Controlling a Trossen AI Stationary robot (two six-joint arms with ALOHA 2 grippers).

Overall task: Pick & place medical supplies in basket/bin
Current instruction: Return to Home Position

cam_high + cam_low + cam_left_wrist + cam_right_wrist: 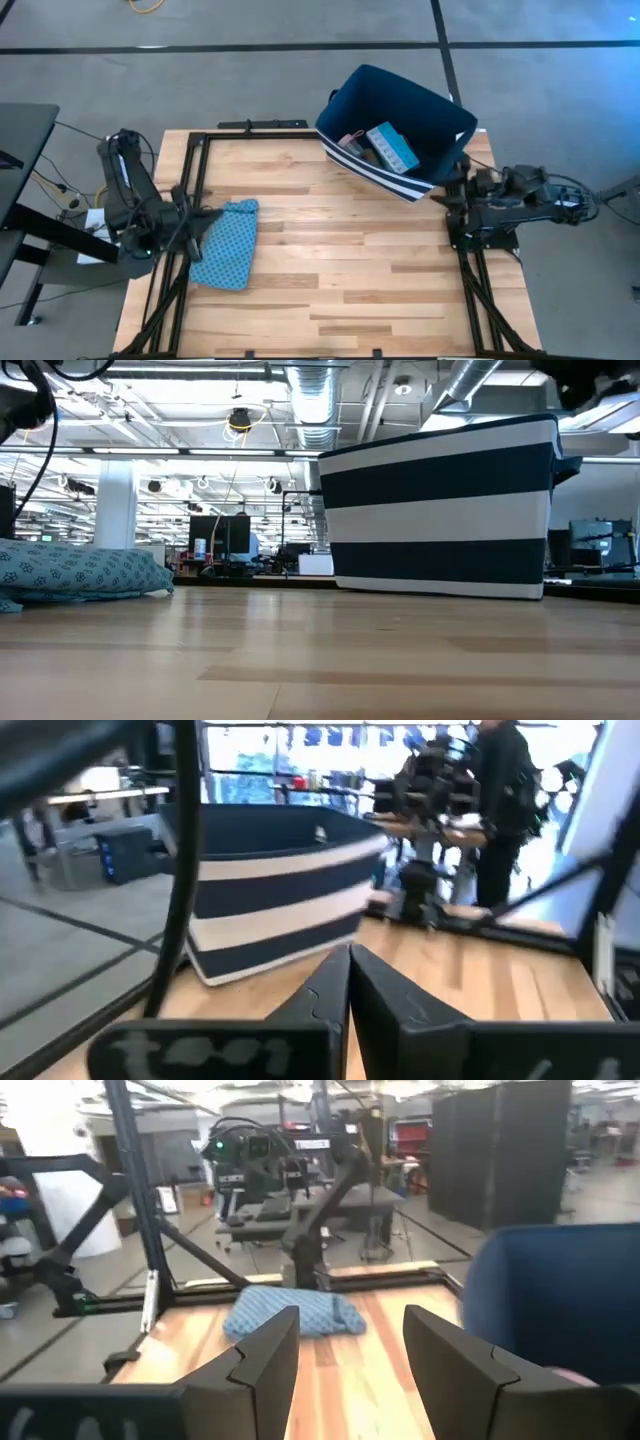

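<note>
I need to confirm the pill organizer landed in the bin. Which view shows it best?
The high view: looking down, the light-blue pill organizer lies inside the navy bin. The low and left wrist views show only the bin's striped outer wall; the right wrist view shows only its blue side.

High camera hanging overhead, facing straight down, taking in whole desk [340, 260] from afar. Low camera sitting at desk-top level, facing level across desk surface; bin [440, 510] looming near, pouch [80, 572] lying off to side. Left wrist camera peering past left pincer [348, 960] across desk toward bin. Right wrist camera peering past right pincer [350, 1320] toward pouch, bin wall sitting close by. Bin showing in all four views; pouch showing in three.
</note>
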